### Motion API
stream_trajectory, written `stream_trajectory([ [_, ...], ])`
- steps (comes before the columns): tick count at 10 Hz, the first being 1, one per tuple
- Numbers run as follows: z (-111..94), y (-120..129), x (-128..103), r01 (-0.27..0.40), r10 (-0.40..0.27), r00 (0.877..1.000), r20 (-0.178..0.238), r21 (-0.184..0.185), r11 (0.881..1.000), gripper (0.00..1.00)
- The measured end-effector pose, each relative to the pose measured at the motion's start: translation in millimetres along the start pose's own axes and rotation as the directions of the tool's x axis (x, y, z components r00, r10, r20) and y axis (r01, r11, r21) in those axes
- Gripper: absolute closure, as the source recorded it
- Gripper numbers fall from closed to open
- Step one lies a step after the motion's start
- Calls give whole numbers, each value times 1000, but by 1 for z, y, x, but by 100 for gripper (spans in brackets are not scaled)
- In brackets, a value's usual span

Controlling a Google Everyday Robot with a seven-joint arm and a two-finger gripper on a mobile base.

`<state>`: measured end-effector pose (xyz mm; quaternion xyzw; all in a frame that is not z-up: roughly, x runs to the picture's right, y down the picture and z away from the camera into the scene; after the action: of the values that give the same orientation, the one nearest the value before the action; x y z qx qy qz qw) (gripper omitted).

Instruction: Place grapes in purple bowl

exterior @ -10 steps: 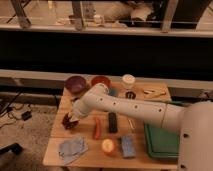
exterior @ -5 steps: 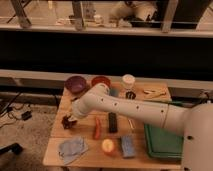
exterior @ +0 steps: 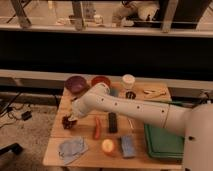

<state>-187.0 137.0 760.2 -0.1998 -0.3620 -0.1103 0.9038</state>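
Observation:
The grapes (exterior: 66, 122), a small dark maroon cluster, hang from my gripper above the left edge of the wooden table (exterior: 82, 160). My gripper (exterior: 71, 119) is holding them up over the table at the end of the white arm (exterior: 120, 107), which reaches in from the right, and it is shut on the cluster. Its dark fingers merge with the berries. The purple bowl (exterior: 76, 83) stands at the back left of the table, well behind the gripper, and looks empty.
An orange-red bowl (exterior: 101, 80) and a white cup (exterior: 128, 81) stand beside the purple bowl. A long red vegetable (exterior: 97, 127), a black bar (exterior: 113, 122), a blue-grey cloth (exterior: 72, 148), a round orange fruit (exterior: 108, 146) and a blue sponge (exterior: 127, 146) lie in front. A green tray (exterior: 162, 140) fills the right side.

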Motion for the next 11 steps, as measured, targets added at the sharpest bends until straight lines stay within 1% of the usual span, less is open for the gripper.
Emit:
stream_trajectory([
  [9,0,0,0,0,0,1000,0,0,1000,100],
  [11,-2,-4,0,9,-9,1000,-11,13,1000,100],
])
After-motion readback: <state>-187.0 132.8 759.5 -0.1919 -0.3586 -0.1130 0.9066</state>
